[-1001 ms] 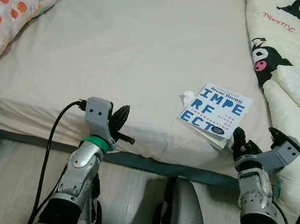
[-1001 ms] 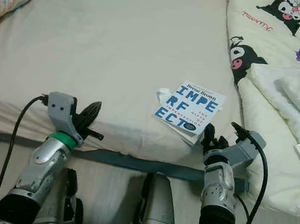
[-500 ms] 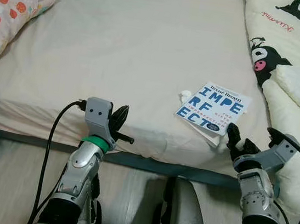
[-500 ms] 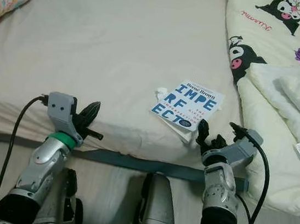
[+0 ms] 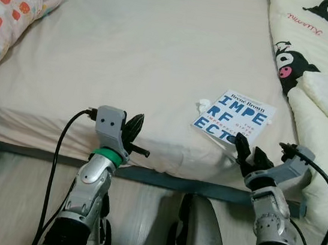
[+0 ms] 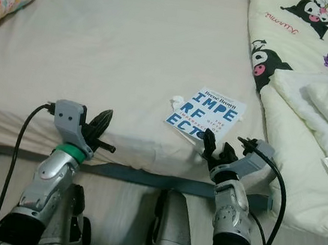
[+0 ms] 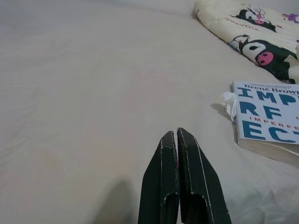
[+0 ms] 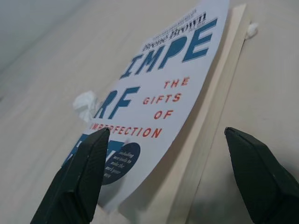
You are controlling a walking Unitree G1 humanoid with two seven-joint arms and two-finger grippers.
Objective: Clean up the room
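A white paperback book [image 5: 234, 118] with big blue letters lies near the front edge of the bed, with a small crumpled tissue [image 5: 202, 106] touching its left side. My right gripper [image 5: 248, 153] is open at the book's near corner. In the right wrist view its fingers [image 8: 84, 172] stand wide apart on either side of that lifted corner, and I cannot tell whether they touch it. My left gripper [image 5: 133, 128] is shut and empty, held over the bed's front edge well left of the book [image 7: 266, 116].
The cream bed sheet [image 5: 150, 42] stretches wide and bare. A patterned pillow [image 5: 6, 11] lies at the far left. A quilt with cartoon figures [image 5: 320, 40] is bunched along the right. Wooden floor [image 5: 9, 199] runs below the mattress edge [image 5: 163, 177].
My right gripper has moved left along the bed's edge, from beside the book to its near corner, still open. The left arm has barely moved.
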